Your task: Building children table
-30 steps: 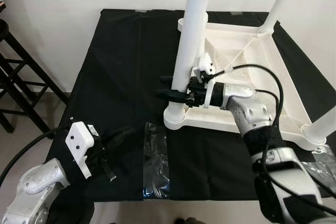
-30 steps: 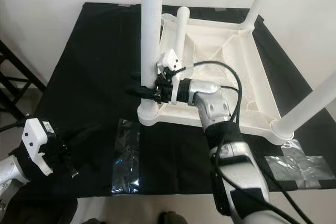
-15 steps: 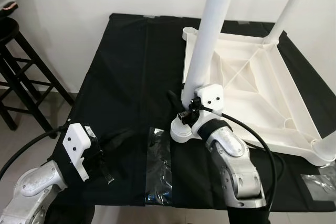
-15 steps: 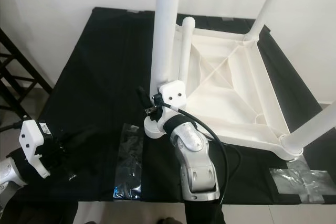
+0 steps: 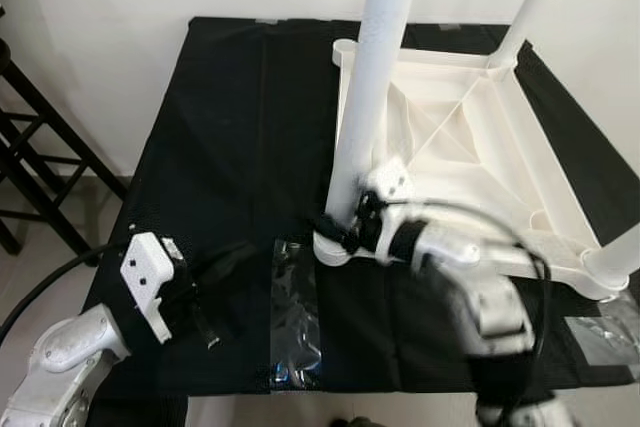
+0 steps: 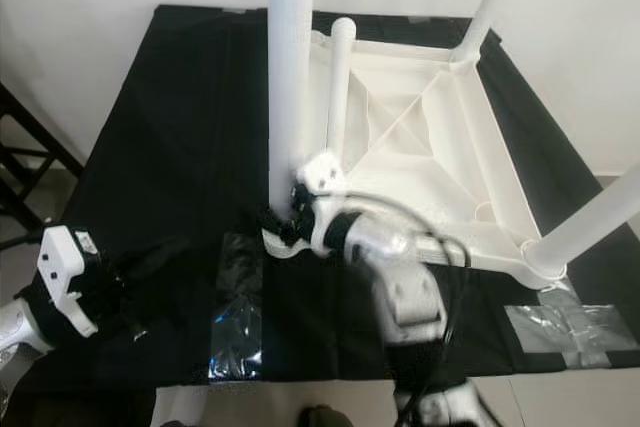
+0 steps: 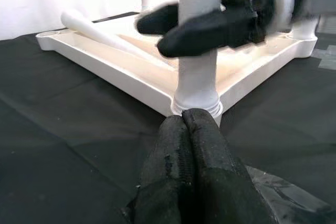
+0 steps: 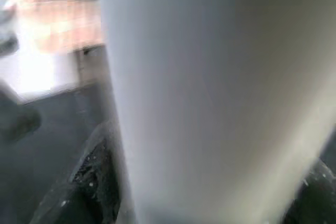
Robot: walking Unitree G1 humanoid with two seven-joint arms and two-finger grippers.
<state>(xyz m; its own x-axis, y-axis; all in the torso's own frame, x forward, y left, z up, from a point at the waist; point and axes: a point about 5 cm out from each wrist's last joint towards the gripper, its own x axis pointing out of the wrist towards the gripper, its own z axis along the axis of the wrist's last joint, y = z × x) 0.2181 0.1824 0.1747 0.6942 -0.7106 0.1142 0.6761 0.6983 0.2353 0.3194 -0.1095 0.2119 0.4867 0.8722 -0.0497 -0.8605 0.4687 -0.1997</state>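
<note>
Right gripper pinching the upright white plastic table leg at its socket on the upside-down white children's tabletop on the black-clothed table; left gripper pressed together, resting nearby.

My rig: silver arms with black cables; each wrist bears a white camera block; left gripper and right gripper have black fingers.

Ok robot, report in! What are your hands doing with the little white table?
Right gripper clamped round the near table leg, low by its socket. Left gripper shut, resting on the black cloth. Tabletop upside down. Nothing in the way.
</note>
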